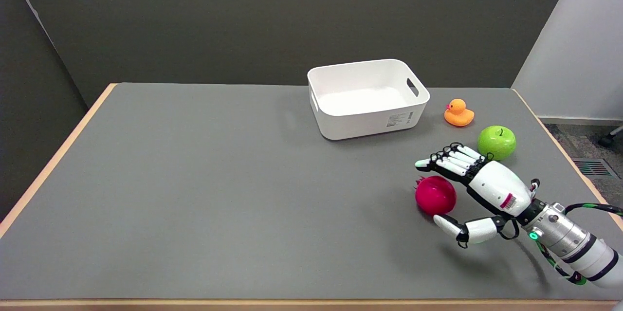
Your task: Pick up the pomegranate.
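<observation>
Grey table (194,194) with wooden edging, dark walls.

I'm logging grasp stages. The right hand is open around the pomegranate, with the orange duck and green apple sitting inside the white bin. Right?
Not quite. In the head view the orange duck and green apple sit on the table, right of the white bin. The right hand is indeed open around the pomegranate.

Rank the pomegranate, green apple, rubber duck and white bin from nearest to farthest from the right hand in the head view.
From the right hand:
1. Pomegranate, between the spread fingers and thumb.
2. Green apple, just beyond the fingers, toward the right edge.
3. Rubber duck, farther back.
4. White bin, back and to the left.
</observation>
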